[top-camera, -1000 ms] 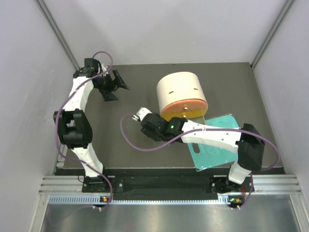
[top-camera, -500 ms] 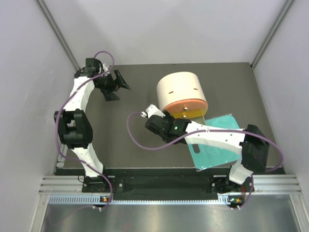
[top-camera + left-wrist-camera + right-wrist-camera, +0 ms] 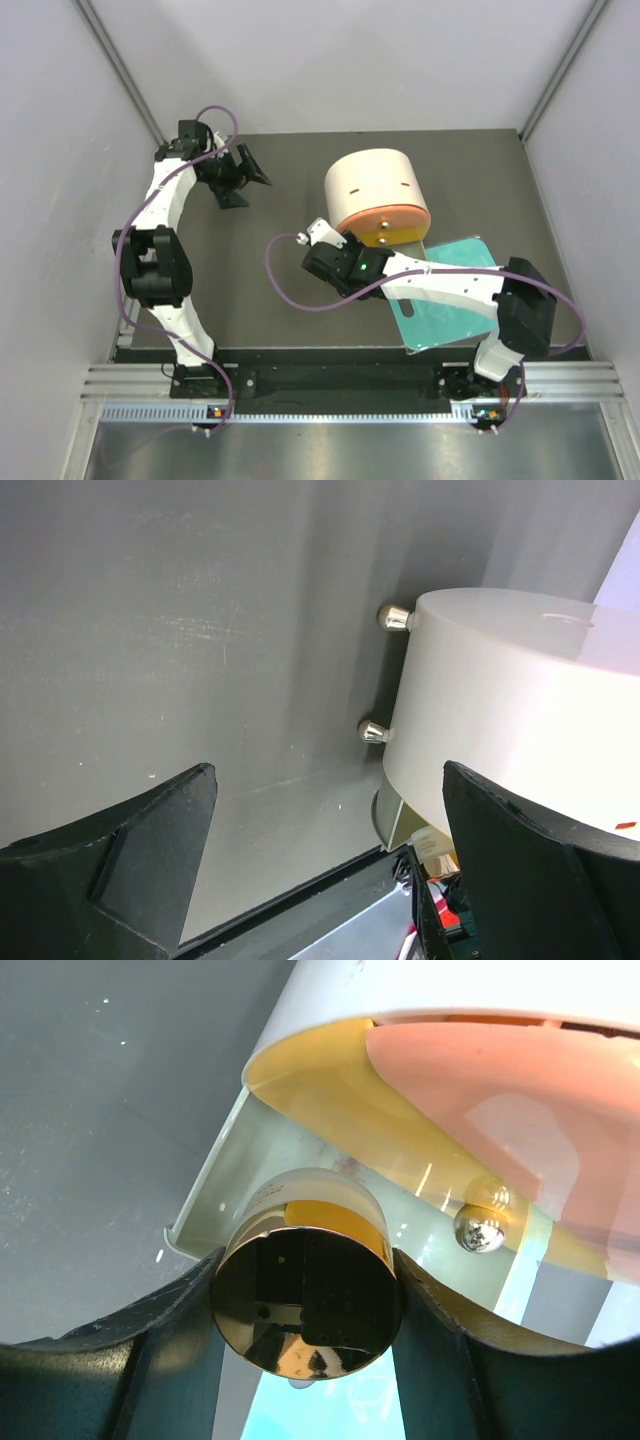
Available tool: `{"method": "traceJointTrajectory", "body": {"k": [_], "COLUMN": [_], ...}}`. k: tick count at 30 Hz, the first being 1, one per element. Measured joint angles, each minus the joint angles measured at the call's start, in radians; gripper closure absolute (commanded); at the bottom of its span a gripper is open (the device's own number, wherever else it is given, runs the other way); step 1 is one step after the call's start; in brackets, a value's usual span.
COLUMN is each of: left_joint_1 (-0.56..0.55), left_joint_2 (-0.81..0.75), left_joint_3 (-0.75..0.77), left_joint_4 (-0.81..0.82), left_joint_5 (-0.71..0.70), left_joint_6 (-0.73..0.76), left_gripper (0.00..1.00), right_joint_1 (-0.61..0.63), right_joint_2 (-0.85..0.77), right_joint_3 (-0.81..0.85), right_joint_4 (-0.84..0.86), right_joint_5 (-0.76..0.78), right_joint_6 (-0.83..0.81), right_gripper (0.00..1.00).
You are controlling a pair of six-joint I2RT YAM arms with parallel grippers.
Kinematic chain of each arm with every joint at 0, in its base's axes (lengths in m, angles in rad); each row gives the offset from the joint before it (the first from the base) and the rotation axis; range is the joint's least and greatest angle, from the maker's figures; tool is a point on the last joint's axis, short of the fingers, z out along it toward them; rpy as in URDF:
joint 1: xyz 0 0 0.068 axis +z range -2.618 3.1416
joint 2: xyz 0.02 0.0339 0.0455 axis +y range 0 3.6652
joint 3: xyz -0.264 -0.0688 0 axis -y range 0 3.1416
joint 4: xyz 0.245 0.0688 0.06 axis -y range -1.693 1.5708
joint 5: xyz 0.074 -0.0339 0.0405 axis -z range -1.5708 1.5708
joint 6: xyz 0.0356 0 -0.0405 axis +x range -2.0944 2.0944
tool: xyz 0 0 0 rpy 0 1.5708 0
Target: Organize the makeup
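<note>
Gold-rimmed compact [image 3: 305, 1305], one only, sits clamped in the right jaws just before one cream-and-orange box [image 3: 375, 195], near the middle of the desk [image 3: 255, 290]; left jaws hang released by its far-left corner.

Dark table [image 3: 240, 310] bears cylindrical box [image 3: 375, 190] (cream-orange) and teal board [image 3: 440, 325].

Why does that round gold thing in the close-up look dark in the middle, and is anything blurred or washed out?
Right wrist view: the round gold-rimmed compact, held in the right pincer, has a mirror face reflecting dark shapes; the pincer's black fingers are blurred, too close. Left wrist view: the cream cylindrical box looks nearly washed out. Top view: even light, soft shadows.
</note>
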Motion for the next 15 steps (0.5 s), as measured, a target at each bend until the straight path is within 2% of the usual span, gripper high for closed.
{"method": "traceJointTrajectory", "body": {"k": [3,5,6,8,10,15], "left_joint_1": [0.000,0.000,0.000,0.000,0.000,0.000], "left_joint_2": [0.000,0.000,0.000,0.000,0.000,0.000], "left_joint_3": [0.000,0.000,0.000,0.000,0.000,0.000], "left_joint_4": [0.000,0.000,0.000,0.000,0.000,0.000], "left_joint_5": [0.002,0.006,0.006,0.007,0.007,0.007], "left_joint_6": [0.000,0.000,0.000,0.000,0.000,0.000], "left_gripper": [0.01,0.01,0.01,0.01,0.01,0.01], "right_joint_1": [0.000,0.000,0.000,0.000,0.000,0.000], "right_joint_2": [0.001,0.001,0.001,0.001,0.001,0.001], "right_joint_3": [0.000,0.000,0.000,0.000,0.000,0.000], "right_joint_4": [-0.003,-0.005,-0.005,-0.005,-0.007,-0.017], "right_joint_5": [0.000,-0.001,-0.001,-0.001,-0.002,-0.004], "right_joint_6": [0.009,0.014,0.016,0.018,0.021,0.032], "right_gripper": [0.56,0.55,0.50,0.48,0.39,0.38]}}
